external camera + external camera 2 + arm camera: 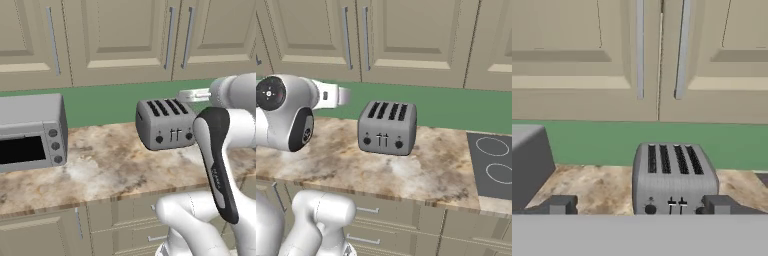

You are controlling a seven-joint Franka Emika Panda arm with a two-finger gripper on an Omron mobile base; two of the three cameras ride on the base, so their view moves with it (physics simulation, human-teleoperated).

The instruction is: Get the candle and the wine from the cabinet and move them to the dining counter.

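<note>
Doors of the cabinet point(657, 60) are shut, so the wine and candle are presumably hidden behind them. The gripper point(639, 206) is held spread and empty, levelled in front of the toaster point(674, 176) and aimed at it.

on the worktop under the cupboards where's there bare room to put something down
Bare worktop lies between the toaster oven and the toaster, and between the toaster and the hob. The front edge is bare too. Nowhere looks crowded.
</note>
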